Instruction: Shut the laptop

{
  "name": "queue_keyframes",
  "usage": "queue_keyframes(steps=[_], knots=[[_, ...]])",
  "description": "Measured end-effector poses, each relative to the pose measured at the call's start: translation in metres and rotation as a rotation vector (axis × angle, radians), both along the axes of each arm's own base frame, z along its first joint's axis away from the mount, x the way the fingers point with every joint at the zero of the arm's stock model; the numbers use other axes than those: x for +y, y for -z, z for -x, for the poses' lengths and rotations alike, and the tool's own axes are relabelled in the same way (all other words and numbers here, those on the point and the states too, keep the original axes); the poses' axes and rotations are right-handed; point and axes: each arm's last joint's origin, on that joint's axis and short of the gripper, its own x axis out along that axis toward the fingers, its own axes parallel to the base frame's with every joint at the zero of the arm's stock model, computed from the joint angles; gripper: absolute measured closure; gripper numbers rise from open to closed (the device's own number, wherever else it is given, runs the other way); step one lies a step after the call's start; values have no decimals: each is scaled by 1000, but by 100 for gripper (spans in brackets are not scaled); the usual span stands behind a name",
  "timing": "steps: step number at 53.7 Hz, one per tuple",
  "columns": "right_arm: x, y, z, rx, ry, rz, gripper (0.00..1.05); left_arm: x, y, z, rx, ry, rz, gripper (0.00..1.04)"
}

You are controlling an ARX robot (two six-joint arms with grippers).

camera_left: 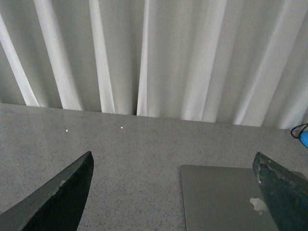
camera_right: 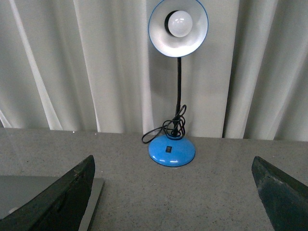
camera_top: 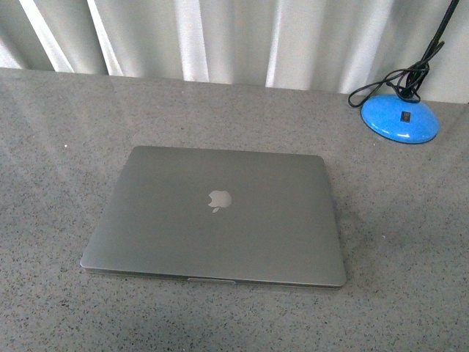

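Observation:
The laptop lies shut and flat on the grey table, its space-grey lid up with the pale apple logo in the middle. Keyboard and screen are hidden under the lid. Neither gripper shows in the front view. In the left wrist view my left gripper is open and empty, held above the table, with the laptop's lid below its one finger. In the right wrist view my right gripper is open and empty, with a corner of the laptop beside one finger.
A blue-based desk lamp with a coiled black cord stands at the table's back right; it also shows in the right wrist view, with a white shade. White curtains hang behind the grey speckled table.

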Motion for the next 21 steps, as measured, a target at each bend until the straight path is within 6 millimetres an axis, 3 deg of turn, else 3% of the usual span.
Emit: queue_keyframes(steps=[21], knots=[[0,0,0,0,0,0,10,0,0,0,0,0,0,7]])
